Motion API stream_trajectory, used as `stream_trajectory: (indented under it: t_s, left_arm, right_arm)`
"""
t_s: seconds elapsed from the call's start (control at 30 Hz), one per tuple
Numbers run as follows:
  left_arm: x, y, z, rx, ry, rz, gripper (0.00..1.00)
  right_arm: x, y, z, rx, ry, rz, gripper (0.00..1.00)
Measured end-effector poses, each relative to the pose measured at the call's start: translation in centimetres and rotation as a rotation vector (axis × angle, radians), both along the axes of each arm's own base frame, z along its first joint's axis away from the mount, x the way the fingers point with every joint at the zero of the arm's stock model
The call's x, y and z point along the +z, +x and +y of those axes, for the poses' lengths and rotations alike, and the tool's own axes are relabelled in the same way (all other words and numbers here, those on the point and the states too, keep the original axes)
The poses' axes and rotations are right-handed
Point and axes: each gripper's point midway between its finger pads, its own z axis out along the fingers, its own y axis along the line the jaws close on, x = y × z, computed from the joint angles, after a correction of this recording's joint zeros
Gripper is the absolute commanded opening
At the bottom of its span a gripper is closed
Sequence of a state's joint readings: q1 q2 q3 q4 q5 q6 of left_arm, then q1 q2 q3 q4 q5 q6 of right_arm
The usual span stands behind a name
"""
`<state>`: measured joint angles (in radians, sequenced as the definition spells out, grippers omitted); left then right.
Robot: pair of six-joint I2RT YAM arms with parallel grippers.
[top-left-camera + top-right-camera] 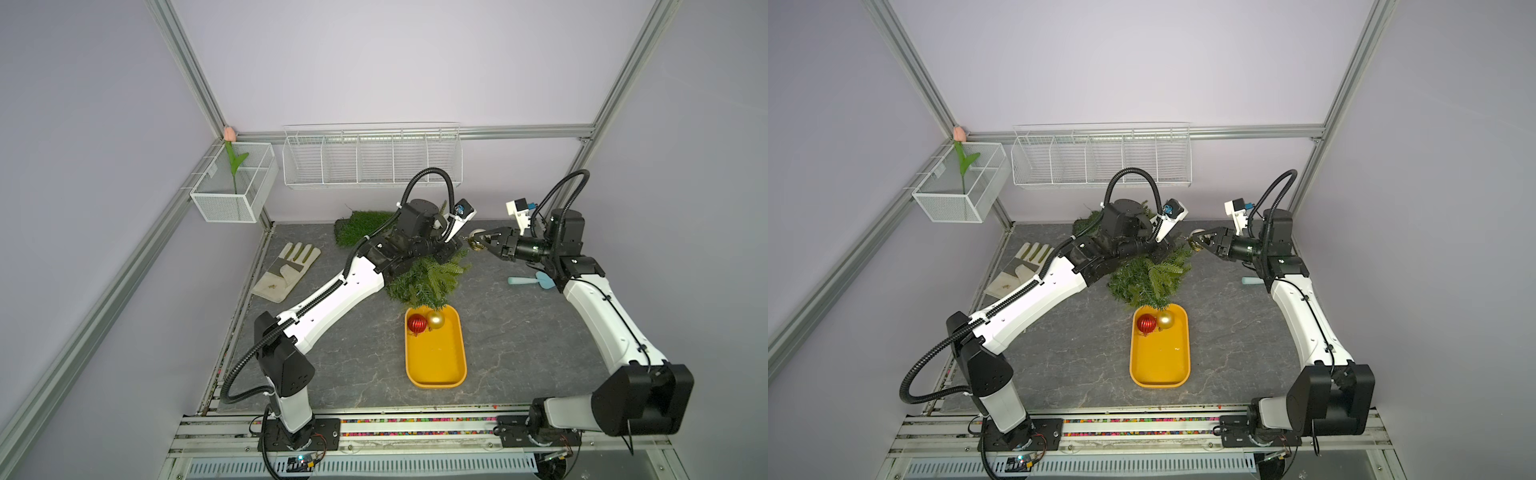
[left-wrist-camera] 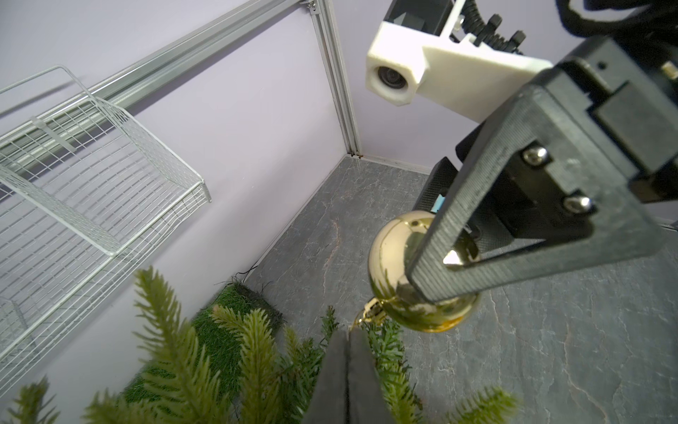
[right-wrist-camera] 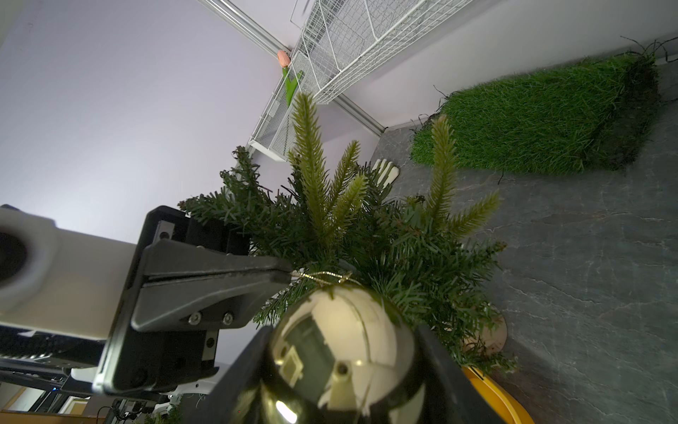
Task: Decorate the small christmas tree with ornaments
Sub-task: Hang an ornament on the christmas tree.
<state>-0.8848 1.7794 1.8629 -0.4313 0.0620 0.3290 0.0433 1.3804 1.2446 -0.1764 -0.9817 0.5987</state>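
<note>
Grey bench point(image 1: 519, 324): small bushy green christmas tree point(image 1: 428, 278) behind yellow plastic tray point(image 1: 436, 365) holding ribbed red bauble point(image 1: 417, 323), matte gold bauble point(image 1: 436, 319). Right end effector point(image 1: 478, 241) clamps shiny pale gold bauble point(image 2: 389, 264) at the tree; left end effector point(image 3: 288, 273), closed, pinches its thread loop point(image 3: 324, 274).

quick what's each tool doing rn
left tool: shut, pinching the hanging loop of the pale gold ornament
right tool: shut on the pale gold ornament

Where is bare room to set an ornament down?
Free: tray's near half; table between tray and right arm. Crowded: the tree, where the left end effector meets the right end effector; tray's far end: red bauble, gold bauble.
</note>
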Motion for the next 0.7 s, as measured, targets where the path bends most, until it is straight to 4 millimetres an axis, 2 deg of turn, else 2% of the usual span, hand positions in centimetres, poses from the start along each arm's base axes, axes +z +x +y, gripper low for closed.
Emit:
stream_trajectory:
  t_s: [0.7]
  left_arm:
    - [-1.2, 0.5, -0.7, 0.062, 0.122, -0.064, 0.00]
  right_arm:
    - [-0.6, 0.0, 0.4, 0.017, -0.005, 0.011, 0.15]
